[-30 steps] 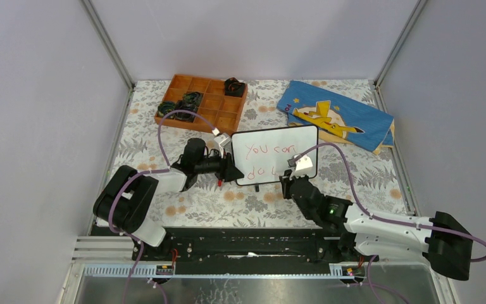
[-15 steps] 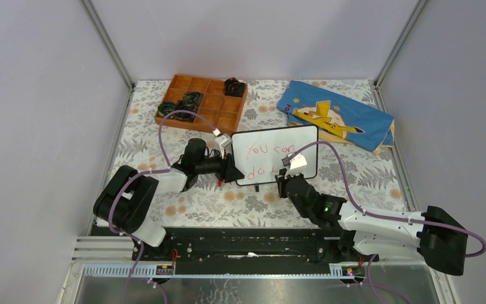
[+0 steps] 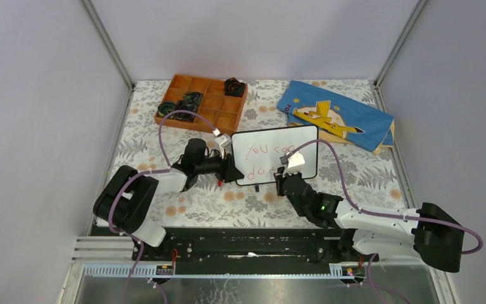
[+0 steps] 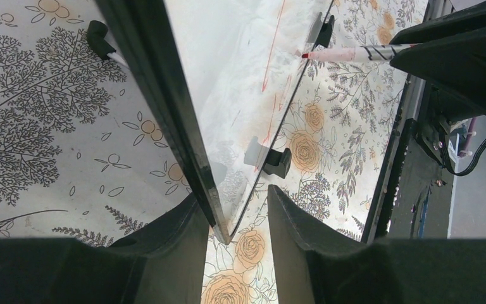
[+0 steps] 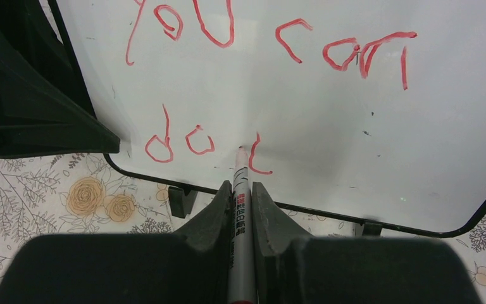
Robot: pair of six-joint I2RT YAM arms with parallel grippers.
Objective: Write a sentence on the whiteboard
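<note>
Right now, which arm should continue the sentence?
Right. The right gripper holds the marker, tip at the whiteboard beside the unfinished sentence; the left gripper stands part open around the board's edge.

Light is bright and even, falling from above, with only soft shadows. The glossy whiteboard (image 4: 228,82) carries pale reflections in the left wrist view.

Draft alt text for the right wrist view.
Right pincer grips a red marker, its tip on the whiteboard beside a half-drawn letter. Red handwriting reads "You can" above "do". The left pincer is part open at the board's left edge.
</note>
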